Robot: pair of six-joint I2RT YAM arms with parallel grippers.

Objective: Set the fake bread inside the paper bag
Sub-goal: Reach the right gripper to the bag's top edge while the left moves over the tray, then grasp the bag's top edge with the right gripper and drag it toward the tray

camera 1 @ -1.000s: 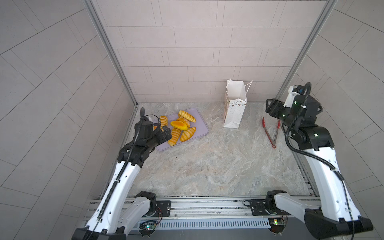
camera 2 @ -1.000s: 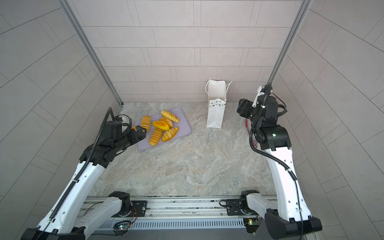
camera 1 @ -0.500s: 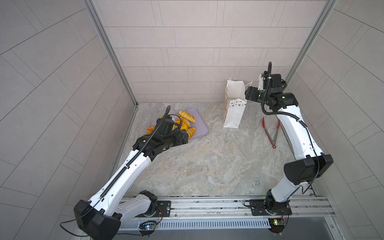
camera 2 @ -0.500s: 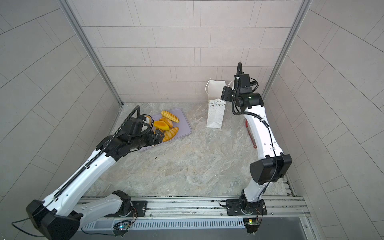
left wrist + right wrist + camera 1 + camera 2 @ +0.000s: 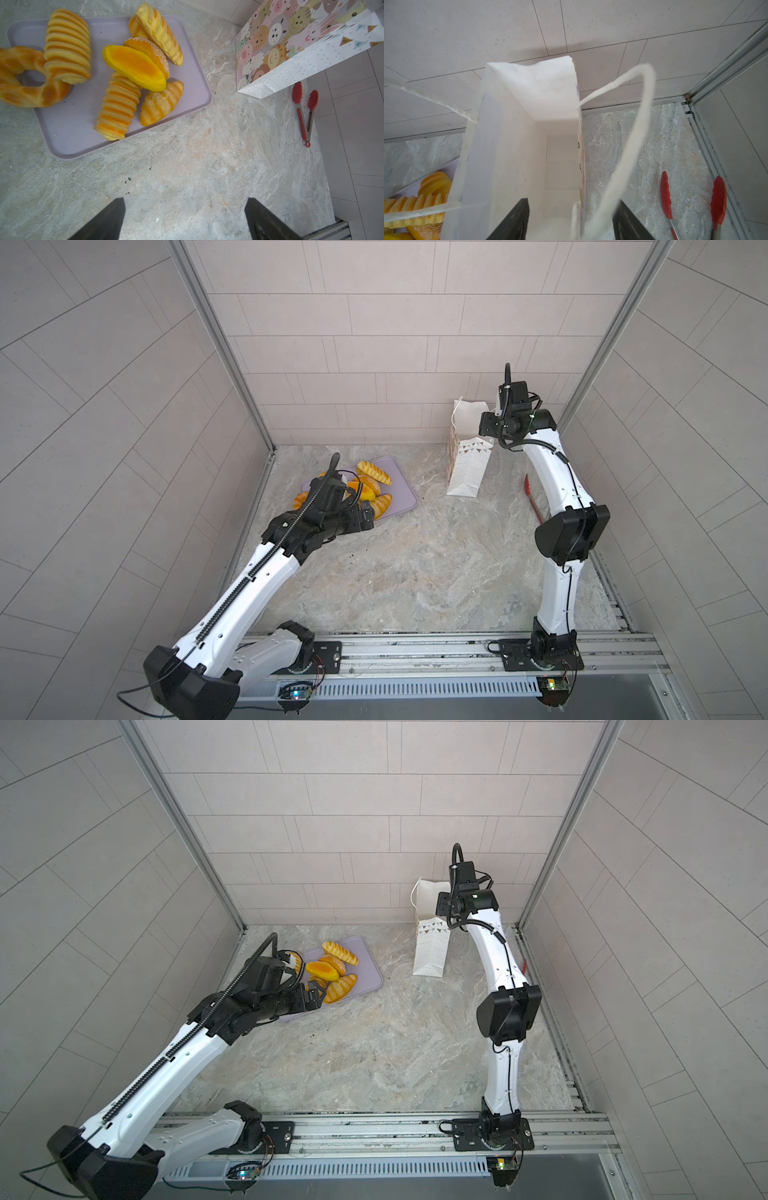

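Observation:
Several glossy golden fake bread pieces (image 5: 374, 472) (image 5: 340, 952) lie on a lilac tray (image 5: 405, 497). In the left wrist view they include a smooth orange oval (image 5: 135, 66) and a ring (image 5: 31, 83). My left gripper (image 5: 368, 516) (image 5: 185, 207) hovers open and empty over the tray's near edge. The paper bag (image 5: 465, 472) (image 5: 430, 957) (image 5: 519, 145) stands upright near the back wall, open at the top, nothing visible inside. My right gripper (image 5: 484, 429) (image 5: 573, 202) is open at the bag's rim. One finger is inside the bag and one outside, with the side wall and a string handle (image 5: 639, 128) between them.
Red-tipped tongs (image 5: 532, 497) (image 5: 301, 114) (image 5: 666, 199) lie on the marble floor right of the bag, near the right wall's metal rail. Tiled walls close in the back and both sides. The arms' base rail runs along the front.
The left arm has reached forward from the left wall to the tray's near edge. The right arm has swung from the right wall up to the bag's top.

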